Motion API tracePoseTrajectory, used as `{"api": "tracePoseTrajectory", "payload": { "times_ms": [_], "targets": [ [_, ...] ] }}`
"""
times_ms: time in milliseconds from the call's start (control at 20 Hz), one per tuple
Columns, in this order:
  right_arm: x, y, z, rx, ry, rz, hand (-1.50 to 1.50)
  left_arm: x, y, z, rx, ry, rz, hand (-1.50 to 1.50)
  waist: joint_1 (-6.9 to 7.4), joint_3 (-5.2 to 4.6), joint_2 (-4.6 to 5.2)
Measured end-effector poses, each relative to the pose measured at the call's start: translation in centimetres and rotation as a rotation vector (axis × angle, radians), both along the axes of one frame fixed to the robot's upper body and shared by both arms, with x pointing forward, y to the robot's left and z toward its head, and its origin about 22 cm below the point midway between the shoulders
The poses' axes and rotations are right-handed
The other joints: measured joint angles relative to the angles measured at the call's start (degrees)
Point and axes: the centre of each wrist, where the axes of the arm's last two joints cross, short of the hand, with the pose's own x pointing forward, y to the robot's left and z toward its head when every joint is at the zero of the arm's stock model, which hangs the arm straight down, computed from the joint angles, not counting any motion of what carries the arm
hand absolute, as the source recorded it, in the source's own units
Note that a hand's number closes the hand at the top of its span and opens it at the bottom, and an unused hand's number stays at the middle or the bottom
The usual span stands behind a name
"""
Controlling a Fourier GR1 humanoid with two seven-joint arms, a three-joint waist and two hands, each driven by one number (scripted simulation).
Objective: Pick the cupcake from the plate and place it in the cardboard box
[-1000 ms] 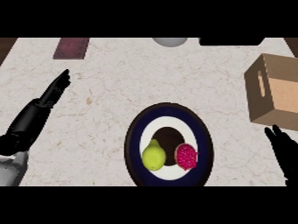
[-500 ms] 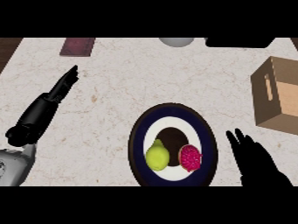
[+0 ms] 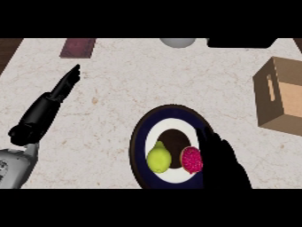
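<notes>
We log the left hand [image 3: 48, 104] as all black and matte, long and slim, tapering to thin fingers [image 3: 68, 82] with pointed tips. Behind it sits a chunkier black wrist segment [image 3: 24, 132] with rounded edges. The left forearm [image 3: 6, 166] is light grey, a smooth rounded shell with a few small darker marks. We note the right hand [image 3: 222, 164] in the same matte black, with a broad back and narrow fingertips.

Table [image 3: 127, 80]: pale stone look, faint brown veins, matt. Cardboard box [image 3: 297, 102]: plain brown cardboard, matt. Plate [image 3: 140, 137]: smooth, ceramic-looking. Cupcake [image 3: 191, 159]: pink top, grainy. Pear [image 3: 158, 158]: smooth skin. Left hand [image 3: 52, 102], right hand [image 3: 222, 164]: matt black. Left forearm [image 3: 6, 168]: grey hard shell, slight sheen.
</notes>
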Motion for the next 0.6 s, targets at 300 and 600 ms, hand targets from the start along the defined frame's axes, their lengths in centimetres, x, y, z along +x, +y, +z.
{"api": "tracePoseTrajectory", "payload": {
  "times_ms": [300, 600],
  "targets": [
    [1.5, 2.6, -1.1, -0.058, 0.0, -0.026, -1.5, 0.2, 0.6, -0.1, 0.003, -0.002, 0.014, 0.0, -0.38, 0.07, -0.06],
    [3.5, 3.8, -1.6, -0.106, 0.013, -0.043, -1.5, 0.1, 0.2, -0.7, -0.008, -0.002, 0.013, 0.0, -0.6, 0.17, -0.02]
  ]
}}
